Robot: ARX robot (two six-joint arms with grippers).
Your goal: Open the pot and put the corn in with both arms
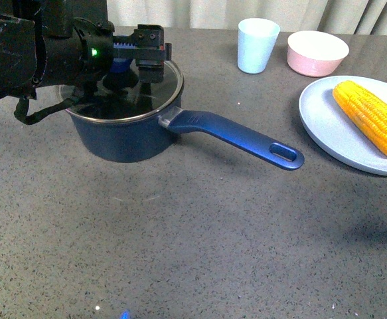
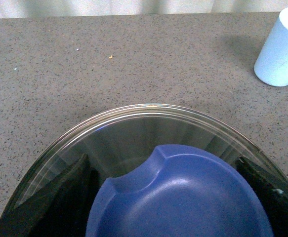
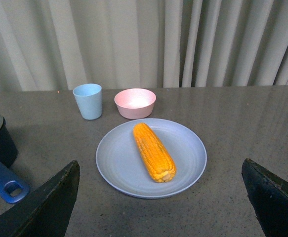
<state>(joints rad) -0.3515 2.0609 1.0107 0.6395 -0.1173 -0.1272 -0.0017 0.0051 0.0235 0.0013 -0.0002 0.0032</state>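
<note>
The navy pot (image 1: 123, 136) stands at the back left, its long blue handle (image 1: 246, 138) pointing right and toward me. The glass lid (image 1: 156, 90) sits on or just above the rim. My left gripper (image 1: 123, 63) is shut on the lid's blue knob (image 2: 181, 195), which fills the left wrist view over the glass lid (image 2: 134, 128). The corn (image 1: 372, 116) lies on a pale blue plate (image 1: 329, 126) at the right. My right gripper (image 3: 161, 202) is open and empty, held short of the corn (image 3: 153, 150); it does not show in the front view.
A pale blue cup (image 1: 256, 45) and a pink bowl (image 1: 317, 52) stand at the back, between pot and plate. The cup (image 2: 282, 49) also shows in the left wrist view. A curtain hangs behind the table's far edge.
</note>
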